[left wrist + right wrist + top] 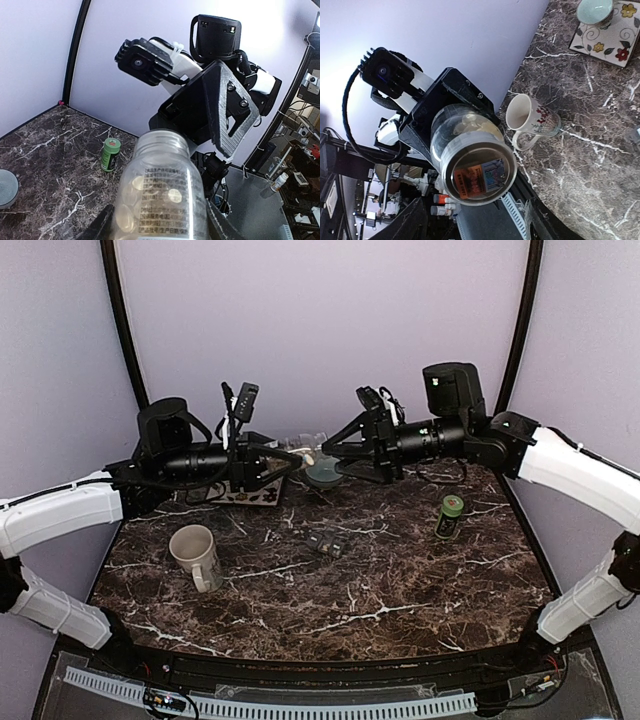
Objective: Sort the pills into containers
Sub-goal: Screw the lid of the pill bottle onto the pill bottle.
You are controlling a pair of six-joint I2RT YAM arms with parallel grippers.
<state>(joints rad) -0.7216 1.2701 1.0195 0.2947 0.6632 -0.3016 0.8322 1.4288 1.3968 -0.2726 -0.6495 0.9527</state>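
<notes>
The left gripper [159, 220] pinches a clear plastic pill bottle [160, 185] over the dark marble surface [400, 580]. The right gripper [475, 217] faces it, spread.

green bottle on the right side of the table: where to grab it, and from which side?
Grip the green bottle around its round body, just below the cap, probably coming in level from the right. It stands upright with nothing close beside it, so fingers should fit either side of it.
</notes>
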